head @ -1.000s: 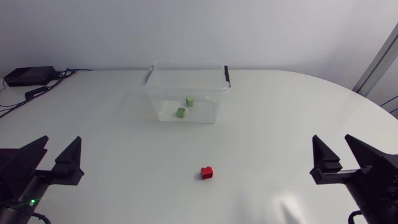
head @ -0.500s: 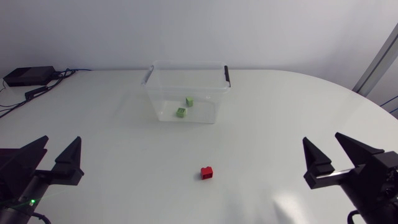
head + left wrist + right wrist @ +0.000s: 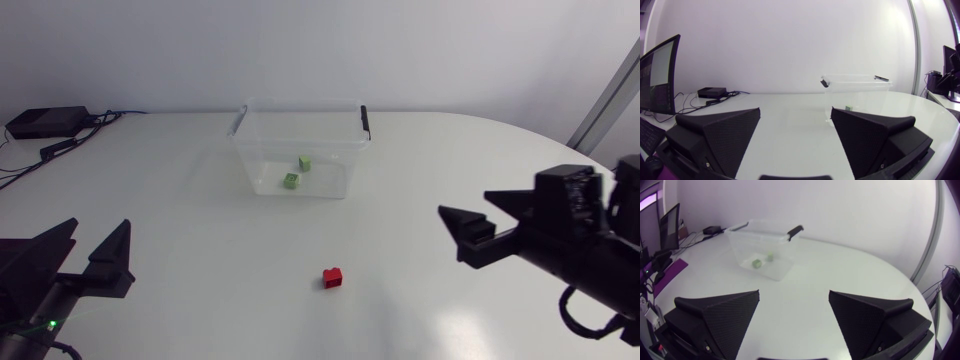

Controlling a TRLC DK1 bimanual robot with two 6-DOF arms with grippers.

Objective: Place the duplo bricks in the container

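Clear container stands on the white table, on the side far from our arms, with a black handle at each short end. We count two green bricks on its floor, near each other but not touching, one closer to the container's front wall, the other further in. One red brick sits outside the container, alone on the table, well in front of the front wall and a little toward the container's right end.

Our left gripper hangs well apart from the container, off its front left corner; fingers spread wide, released, gripping nothing. Our right gripper is off the container's front right corner, also well apart from it; fingers parted, released, gripping nothing. In the right wrist view we see the container ahead of the spread fingers, both green bricks showing through its wall. In the left wrist view the container is ahead and toward the right finger, one green brick just visible low in it
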